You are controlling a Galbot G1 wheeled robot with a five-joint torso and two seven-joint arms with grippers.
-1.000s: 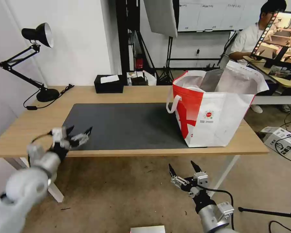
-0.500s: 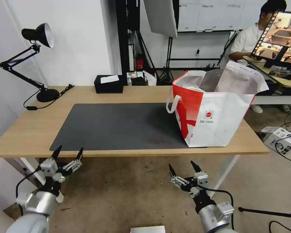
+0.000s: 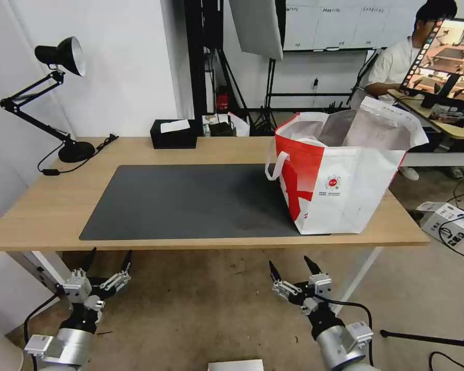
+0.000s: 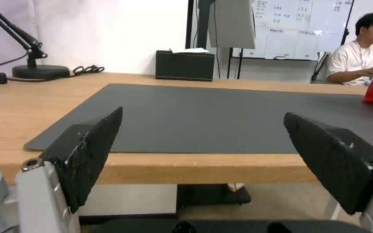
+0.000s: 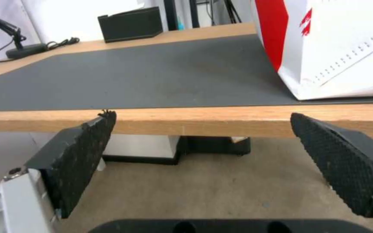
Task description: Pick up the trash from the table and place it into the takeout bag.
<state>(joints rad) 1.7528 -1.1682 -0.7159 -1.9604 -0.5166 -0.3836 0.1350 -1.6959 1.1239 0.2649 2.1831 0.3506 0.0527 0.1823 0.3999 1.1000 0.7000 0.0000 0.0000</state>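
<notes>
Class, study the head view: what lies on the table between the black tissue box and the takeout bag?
Nothing stands there. In the head view, bare wood and the dark grey mat fill the stretch between the black tissue box and the takeout bag.

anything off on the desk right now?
Nothing stands out. The takeout bag stands upright on the table, partly on the mat. Left gripper and right gripper hang open below the edge.
</notes>
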